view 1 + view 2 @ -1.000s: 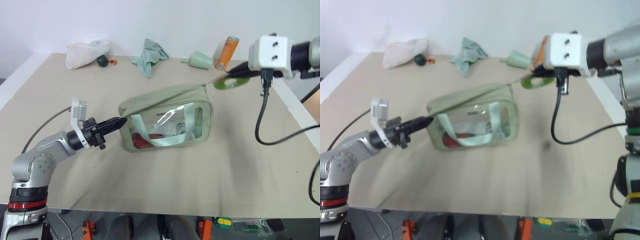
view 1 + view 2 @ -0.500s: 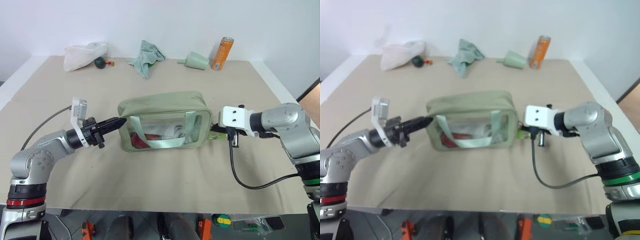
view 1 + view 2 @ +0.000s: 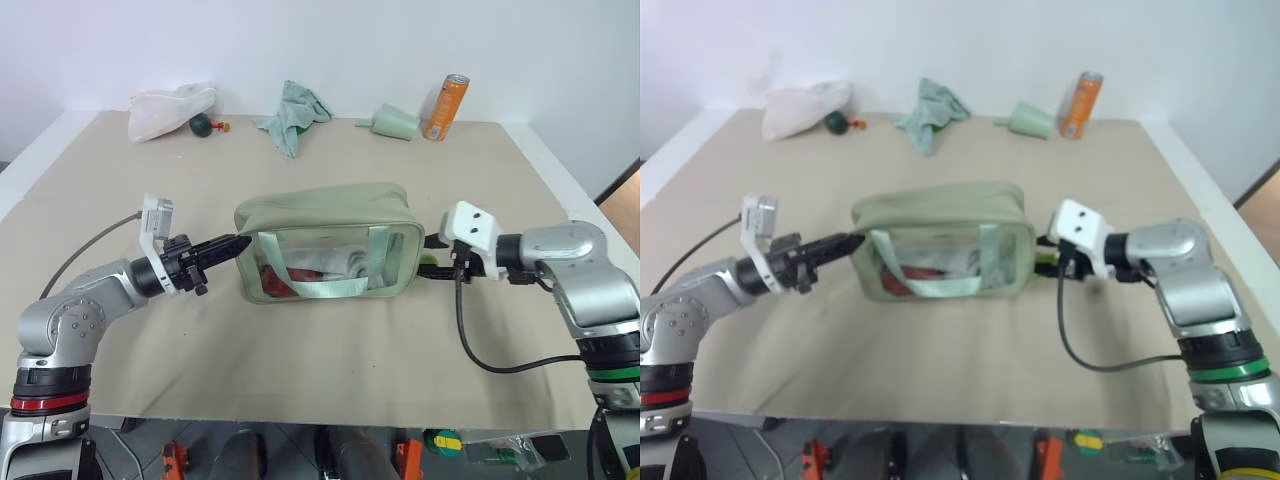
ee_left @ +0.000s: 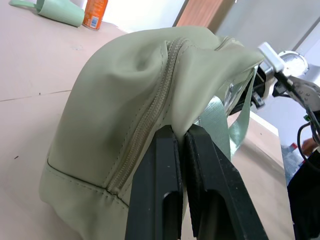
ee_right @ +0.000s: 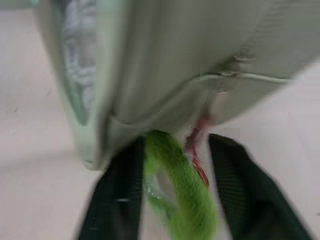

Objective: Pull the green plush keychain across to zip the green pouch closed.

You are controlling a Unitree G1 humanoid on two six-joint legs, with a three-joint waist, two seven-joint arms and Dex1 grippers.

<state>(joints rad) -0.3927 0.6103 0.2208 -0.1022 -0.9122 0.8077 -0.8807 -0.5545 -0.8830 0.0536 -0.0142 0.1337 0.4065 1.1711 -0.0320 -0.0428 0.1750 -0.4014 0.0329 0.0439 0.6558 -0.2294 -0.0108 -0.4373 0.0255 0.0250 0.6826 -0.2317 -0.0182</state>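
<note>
Right wrist view shows the green plush keychain (image 5: 177, 192), soft and light, hanging between the right hand (image 5: 177, 200)'s parted fingers at the green pouch (image 3: 325, 240)'s end. Mid-counter (image 3: 320, 360), the left hand (image 4: 182, 145) pinches the pouch's limp fabric; the cord looks the surer hold.

The green pouch (image 3: 328, 240) lies mid-table (image 3: 300, 370), left gripper (image 3: 241, 243) and right gripper (image 3: 428, 255) flanking it

Two silver robot arms reach inward from either side, elbows bent, low over the beige worktop (image 3: 330, 340). The left claw (image 3: 243, 243) points roughly level toward the centre, its two black fingers (image 4: 160, 185) pressed together on a fold of the pale sage-green fabric pouch (image 3: 325, 215). The right claw (image 5: 172, 170) angles slightly downward toward the centre, its black fingers spread apart with the lime-green fuzzy plush keychain (image 5: 177, 187) between them.
</note>
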